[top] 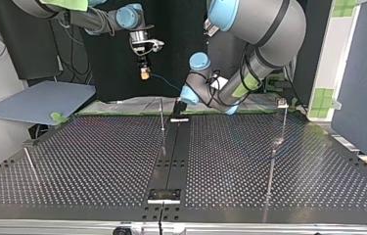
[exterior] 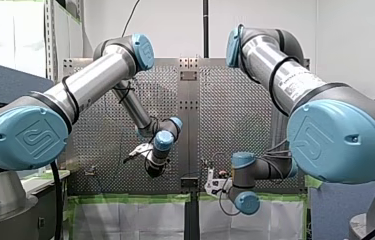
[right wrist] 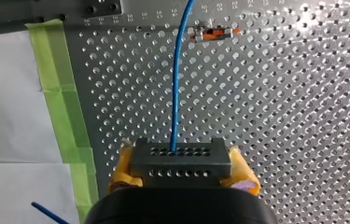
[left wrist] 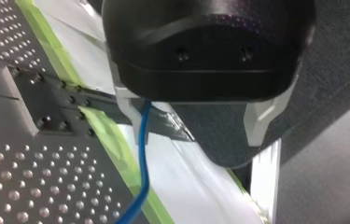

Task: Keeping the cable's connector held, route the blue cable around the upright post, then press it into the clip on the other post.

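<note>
The right gripper (right wrist: 182, 175) was clenched, yellow pads (right wrist: 245, 179) on the grey connector (right wrist: 180, 161), from which the blue cable (right wrist: 176, 84) was led ahead across the perforated table (right wrist: 280, 116). The left gripper (left wrist: 196, 123) was spread wide, the cable hanging beside one finger (left wrist: 130, 116).

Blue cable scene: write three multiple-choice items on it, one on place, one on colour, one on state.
1. The connector of the blue cable sits: A in my right hand; B in my left hand; C in neither hand.
2. My right hand's pads are: A black; B yellow; C blue.
3. My left hand is: A shut on the connector; B open; C shut empty.
1A: clamped between the pads in the right wrist view. 2B: yellow shows beside it. 3B: its fingers stand apart, cable beside one.
</note>
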